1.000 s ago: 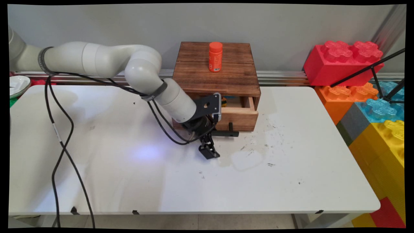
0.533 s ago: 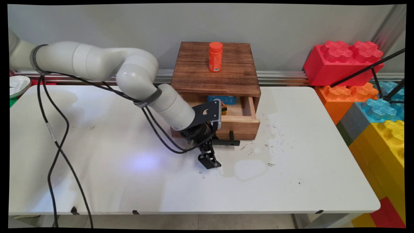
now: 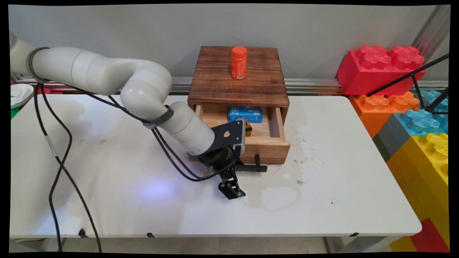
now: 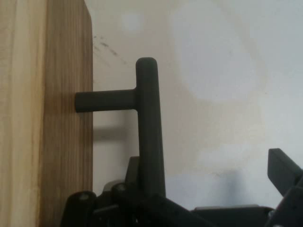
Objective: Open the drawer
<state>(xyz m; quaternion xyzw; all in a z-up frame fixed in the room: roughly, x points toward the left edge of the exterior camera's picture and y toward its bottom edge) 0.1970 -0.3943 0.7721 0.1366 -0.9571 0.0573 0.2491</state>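
A dark wooden box [image 3: 238, 77] stands at the table's back with its drawer [image 3: 267, 143] pulled partly out. The drawer's black T-shaped handle [image 3: 252, 167] [image 4: 147, 123] sticks out of its front. My gripper [image 3: 231, 179] [image 4: 210, 175] is open and low at the handle. In the hand view the bar lies against the left finger [image 4: 132, 170], and the right finger [image 4: 284, 168] stands well apart. Inside the drawer lie a blue packet [image 3: 245, 114] and a small orange and dark thing [image 3: 248, 128]. An orange bottle [image 3: 239, 62] stands upright on the box's top.
Big toy bricks in red [image 3: 380, 66], orange, blue and yellow are piled beyond the table's right edge, with black tripod legs [image 3: 412, 77] across them. A white dish [image 3: 19, 94] sits at the far left. Black cables [image 3: 53, 154] hang from the arm over the table's left part.
The drawer has slid out toward the table's near side, with my gripper moving the same way at its handle. The blue packet inside has come into sight.
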